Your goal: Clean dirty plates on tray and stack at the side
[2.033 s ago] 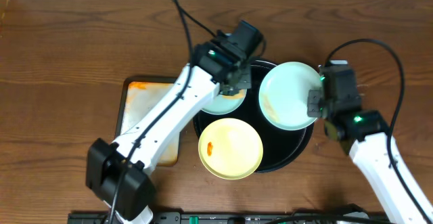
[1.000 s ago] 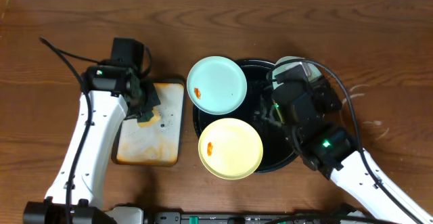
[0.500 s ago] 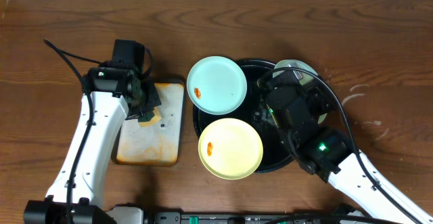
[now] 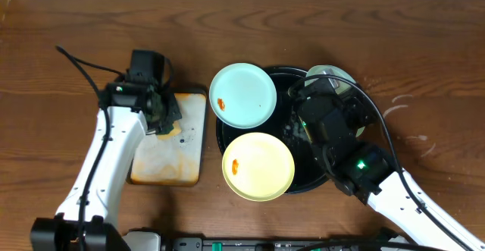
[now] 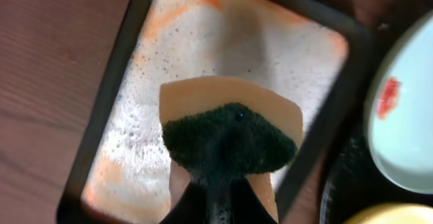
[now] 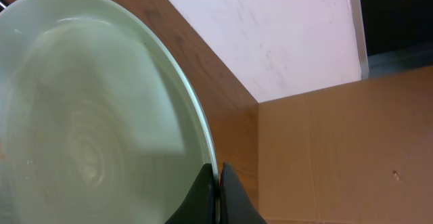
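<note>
My left gripper [image 4: 161, 117] is shut on an orange sponge with a dark green scrub face [image 5: 230, 132], held over the small foamy rectangular tray [image 4: 170, 156]. The fingers show at the bottom of the left wrist view [image 5: 216, 193]. My right gripper [image 6: 218, 183] is shut on the rim of a pale blue plate [image 6: 88, 116], tilted steeply on edge over the right side of the black round tray [image 4: 286, 103]; only its top edge [image 4: 327, 72] shows overhead. A second pale blue plate [image 4: 242, 94] and a pale yellow plate [image 4: 258, 166], each with a red smear, lie on the tray's left side.
The small rectangular tray [image 5: 135, 116] has orange stains and white foam. The smeared blue plate [image 5: 406, 122] lies just right of it. Brown wooden table [image 4: 424, 69] surrounds everything. The right arm body [image 4: 356, 160] covers the black tray's right part.
Two seconds ago the left gripper was at the blue plate and the right held its plate flatter. Since then the left arm has gone to the small tray and the right plate is tilted upright.
</note>
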